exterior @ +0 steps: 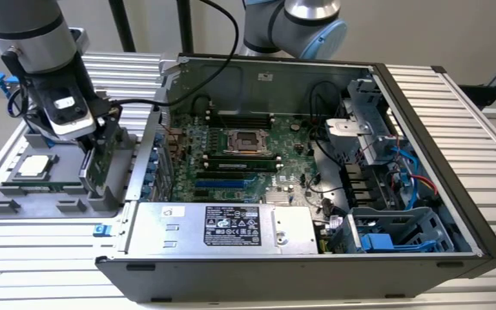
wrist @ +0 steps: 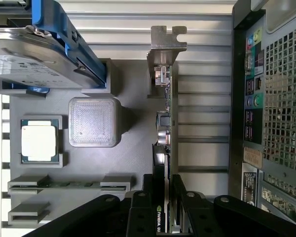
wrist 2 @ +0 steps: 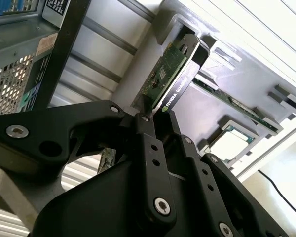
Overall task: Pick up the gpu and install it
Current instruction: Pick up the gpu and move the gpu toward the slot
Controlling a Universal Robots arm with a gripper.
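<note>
1. The hand hangs low over a grey holder tray at the exterior view's left, beside the open computer case.
2. The gpu stands on edge in a slot of that tray, on the side nearest the case, and its lower edge sits in the slot.
3. In the first wrist view the hand straddles the gpu. Its black fingers are drawn in against both faces of the card, one on the black shroud and one on the green board, with no gap visible.
4. The second wrist view shows the same grip: the hand pinches the middle of the gpu, which runs away from the fingertips into the tray.
5. The card's silver bracket is at one end.
6. Elsewhere on the tray lie a square processor chip, a narrow memory stick held on edge in its clips, and a hard drive in a blue frame.
7. Inside the case the motherboard lies exposed, with a silver power supply along its near edge.
8. Tray and case both rest on a ribbed metal surface.
</note>
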